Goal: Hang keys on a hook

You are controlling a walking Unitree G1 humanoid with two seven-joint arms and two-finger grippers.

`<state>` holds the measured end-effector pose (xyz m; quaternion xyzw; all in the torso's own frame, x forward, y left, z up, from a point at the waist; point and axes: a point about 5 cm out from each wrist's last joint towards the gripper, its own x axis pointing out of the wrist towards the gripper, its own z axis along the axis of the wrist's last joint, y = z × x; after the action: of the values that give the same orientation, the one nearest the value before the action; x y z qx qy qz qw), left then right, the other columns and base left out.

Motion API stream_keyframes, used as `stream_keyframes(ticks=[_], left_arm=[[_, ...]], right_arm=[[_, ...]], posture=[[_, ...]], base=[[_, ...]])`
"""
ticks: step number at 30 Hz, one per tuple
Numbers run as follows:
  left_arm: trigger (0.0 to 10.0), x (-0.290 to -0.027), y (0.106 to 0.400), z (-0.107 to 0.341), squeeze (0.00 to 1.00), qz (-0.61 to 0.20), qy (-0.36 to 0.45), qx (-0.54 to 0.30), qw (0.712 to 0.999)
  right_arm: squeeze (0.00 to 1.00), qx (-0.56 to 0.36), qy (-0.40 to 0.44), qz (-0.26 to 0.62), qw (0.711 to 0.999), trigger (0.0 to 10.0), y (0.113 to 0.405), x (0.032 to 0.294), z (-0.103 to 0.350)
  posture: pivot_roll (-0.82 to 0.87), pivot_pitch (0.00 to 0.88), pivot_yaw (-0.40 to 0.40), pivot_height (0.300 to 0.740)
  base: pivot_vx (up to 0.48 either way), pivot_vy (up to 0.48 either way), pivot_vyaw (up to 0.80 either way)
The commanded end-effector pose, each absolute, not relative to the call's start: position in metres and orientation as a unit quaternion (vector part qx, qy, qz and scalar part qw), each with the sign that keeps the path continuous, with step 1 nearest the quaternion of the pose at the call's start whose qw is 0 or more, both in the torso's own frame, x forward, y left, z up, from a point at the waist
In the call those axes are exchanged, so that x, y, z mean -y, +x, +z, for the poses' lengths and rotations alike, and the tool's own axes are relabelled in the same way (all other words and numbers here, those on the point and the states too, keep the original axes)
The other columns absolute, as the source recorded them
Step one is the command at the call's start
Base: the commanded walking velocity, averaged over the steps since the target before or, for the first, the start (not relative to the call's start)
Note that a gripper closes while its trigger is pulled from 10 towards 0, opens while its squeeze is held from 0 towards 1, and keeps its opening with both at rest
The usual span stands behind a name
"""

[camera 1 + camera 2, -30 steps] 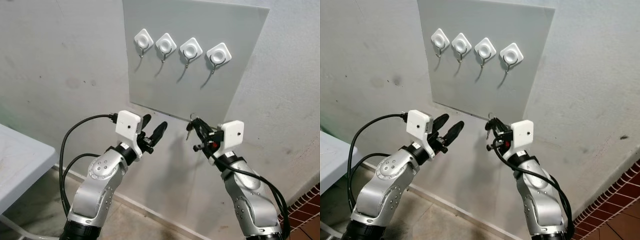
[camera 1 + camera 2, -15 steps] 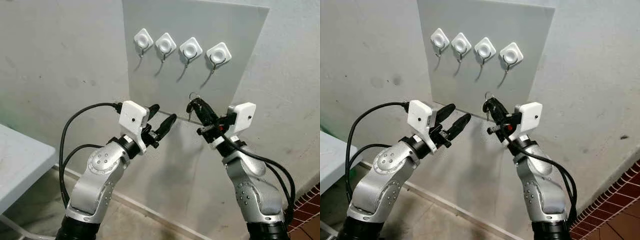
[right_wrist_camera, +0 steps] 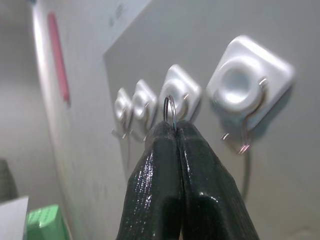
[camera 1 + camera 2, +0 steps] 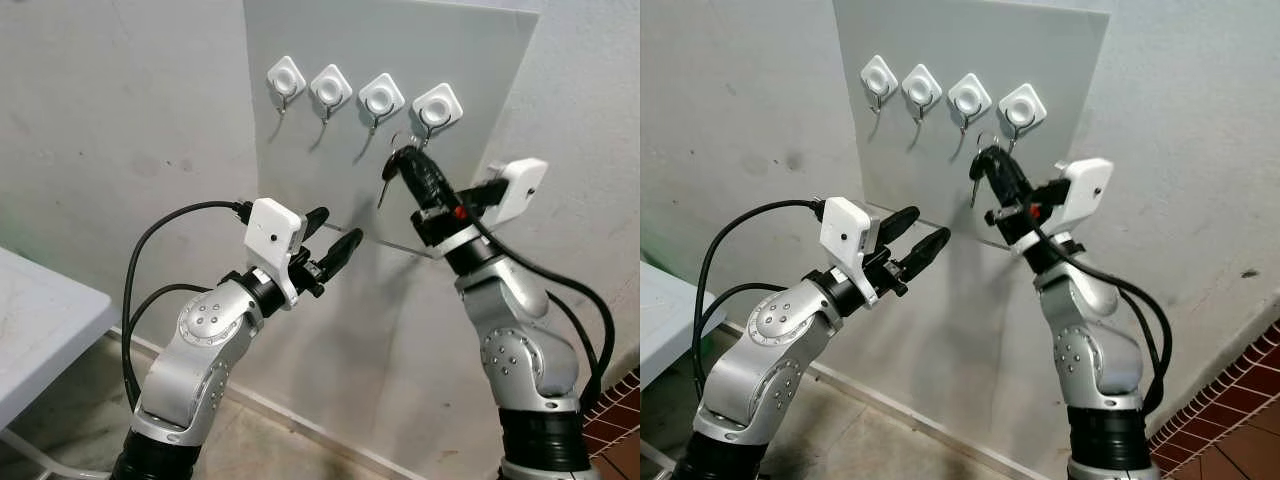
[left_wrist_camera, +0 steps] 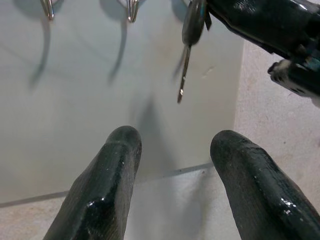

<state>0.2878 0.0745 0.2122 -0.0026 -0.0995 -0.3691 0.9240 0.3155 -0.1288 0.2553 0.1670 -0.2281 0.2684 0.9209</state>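
From the right wrist view we see a thin key ring (image 3: 170, 107) poking out between pressed-together fingertips (image 3: 162, 135), in front of the second hook from the right; the left wrist view shows a key (image 5: 186, 55) dangling blade-down. Our right gripper (image 4: 408, 162) is clamped on the keys (image 4: 388, 178), raised close below the rightmost of four white hooks on the grey panel (image 4: 330, 170). Our left gripper (image 4: 332, 232) hovers lower left, fingers moderately apart, holding nothing. The panel is on a pale wall (image 4: 120, 120), and a white counter (image 4: 30, 320) sits at near left.
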Motion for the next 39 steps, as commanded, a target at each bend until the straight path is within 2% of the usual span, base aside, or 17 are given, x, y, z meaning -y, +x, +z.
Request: stream_keyframes(ticks=[1,9,15,23,32,39], left_arm=[[10.0,-0.072,0.286,0.219,0.0,-0.375,0.001,0.109,0.92],[10.0,-0.072,0.285,0.219,0.0,-0.375,0.0,0.109,0.921],[10.0,-0.072,0.284,0.22,0.0,-0.372,-0.003,0.108,0.922],[10.0,-0.073,0.283,0.22,0.0,-0.369,-0.005,0.106,0.923],[10.0,-0.075,0.283,0.22,0.0,-0.364,-0.005,0.105,0.925],[10.0,-0.074,0.283,0.219,0.0,-0.365,-0.005,0.104,0.925]], right_arm=[[0.0,0.234,0.18,0.266,0.918,10.0,0.316,0.13,0.261],[0.0,0.219,0.209,0.259,0.917,10.0,0.318,0.131,0.256],[0.0,0.167,0.282,0.258,0.909,10.0,0.319,0.13,0.238],[0.0,0.14,0.326,0.256,0.899,10.0,0.319,0.128,0.229],[0.0,0.151,0.294,0.285,0.9,10.0,0.314,0.125,0.23],[0.0,0.172,0.308,0.283,0.892,10.0,0.314,0.127,0.239]], posture=[[0.18,0.0,-0.013,0.736],[0.19,0.0,-0.016,0.736],[0.19,0.0,-0.016,0.736],[0.19,0.0,-0.016,0.736],[0.19,0.0,-0.016,0.736],[0.19,0.0,-0.014,0.736]], base=[[0.0,0.0,0.0],[0.0,0.0,0.0],[0.0,0.0,0.0],[0.0,0.0,0.0],[0.0,0.0,0.0],[0.0,0.0,0.0]])
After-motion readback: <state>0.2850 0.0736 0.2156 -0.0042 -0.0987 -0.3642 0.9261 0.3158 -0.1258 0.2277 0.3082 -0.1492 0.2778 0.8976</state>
